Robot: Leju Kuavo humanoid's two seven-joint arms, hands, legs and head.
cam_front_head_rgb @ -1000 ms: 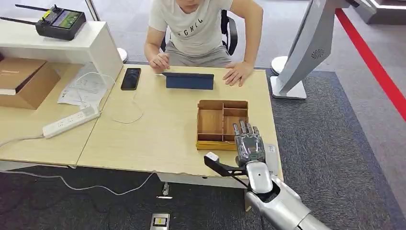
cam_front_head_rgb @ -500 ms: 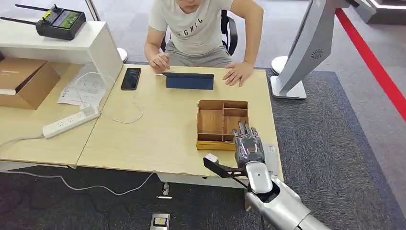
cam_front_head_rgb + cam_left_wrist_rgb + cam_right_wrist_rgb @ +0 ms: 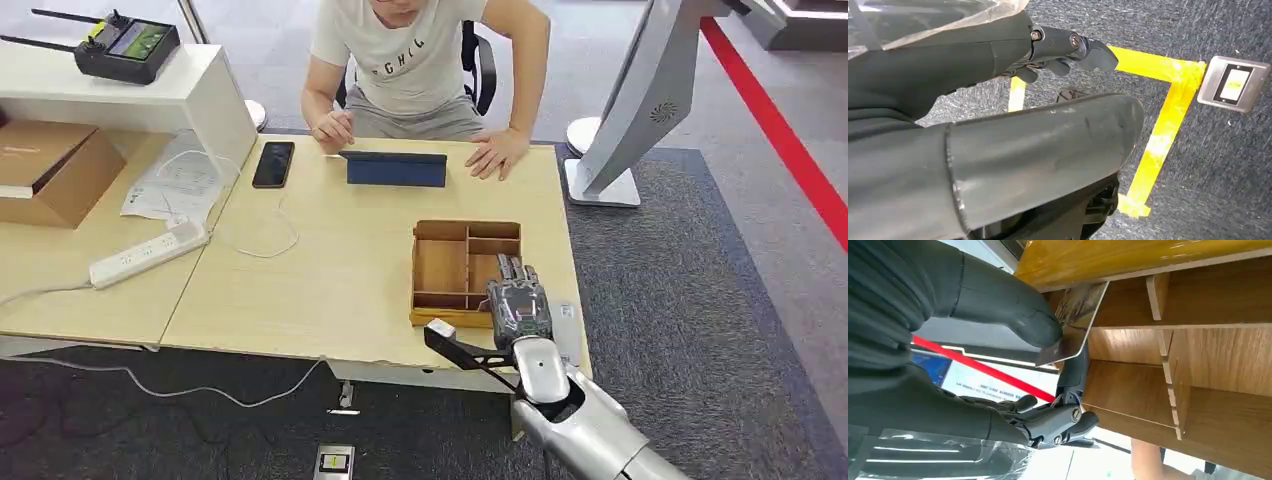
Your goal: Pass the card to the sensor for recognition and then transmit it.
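My right hand (image 3: 518, 300) reaches over the near right corner of the wooden divided tray (image 3: 465, 262) on the light table. In the right wrist view its thumb (image 3: 1013, 305) presses a printed card (image 3: 1075, 325) against a dark finger behind it. The card is tilted at the rim of the tray (image 3: 1198, 365). A pale flat device (image 3: 568, 325) lies on the table just right of this hand. My left hand (image 3: 1048, 45) hangs over the carpet with its fingers loosely spread and holds nothing.
A person sits at the far side with both hands on the table (image 3: 330, 290), beside a blue tablet (image 3: 396, 168) and a black phone (image 3: 272, 164). A power strip (image 3: 148, 253), papers and a cardboard box (image 3: 50, 170) lie left. A grey stand (image 3: 640, 110) rises at the right.
The wooden tray has slid a little toward the table's near edge, and my right hand now covers more of its near right corner. The person has not moved.
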